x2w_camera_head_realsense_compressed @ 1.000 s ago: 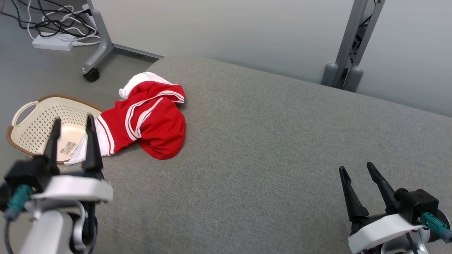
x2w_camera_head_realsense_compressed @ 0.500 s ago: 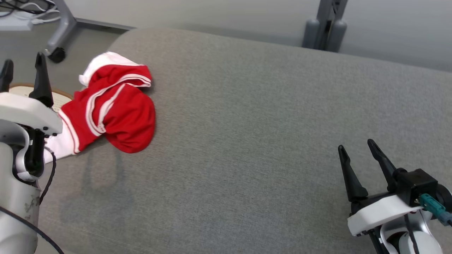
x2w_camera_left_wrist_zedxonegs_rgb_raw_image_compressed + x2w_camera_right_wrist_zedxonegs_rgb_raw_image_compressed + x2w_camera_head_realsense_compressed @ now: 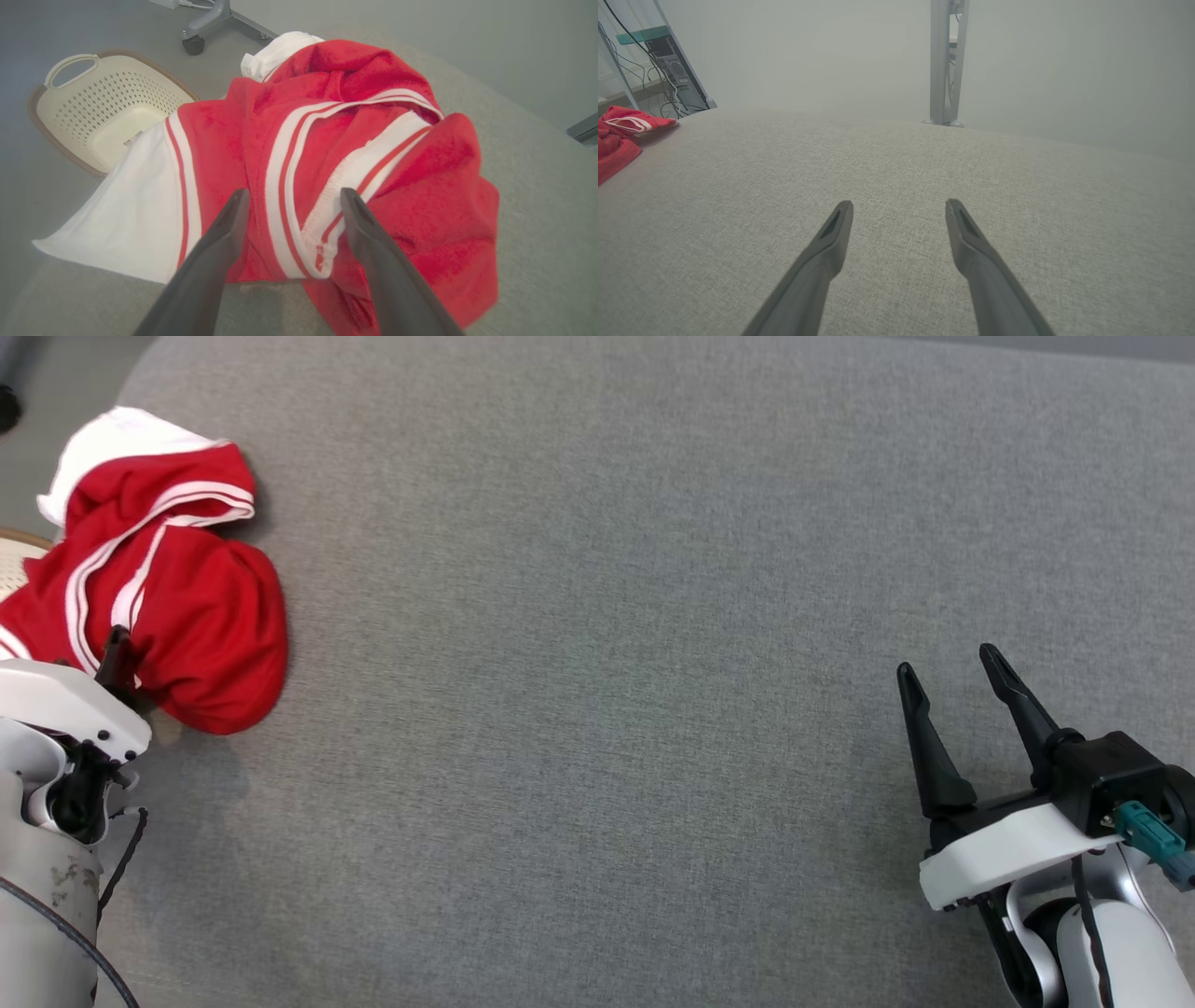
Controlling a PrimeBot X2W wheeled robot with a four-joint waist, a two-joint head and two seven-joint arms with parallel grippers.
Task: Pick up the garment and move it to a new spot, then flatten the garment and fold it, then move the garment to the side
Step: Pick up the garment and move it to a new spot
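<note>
Head view crops the garment (image 3: 191, 625) at left edge — both sets of jaws gape

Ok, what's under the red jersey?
The garment lies bunched on the grey cushion; its white flap overhangs the edge near a cream basket. Anything beneath the folds is covered.

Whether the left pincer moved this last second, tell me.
Yes. Left pincer shifted rightward, from over the basket to over the garment, open about its striped trim.

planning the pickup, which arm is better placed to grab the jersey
Left. The left gripper is open right at the garment, straddling its striped trim. The right gripper is far off across the grey cushion.
</note>
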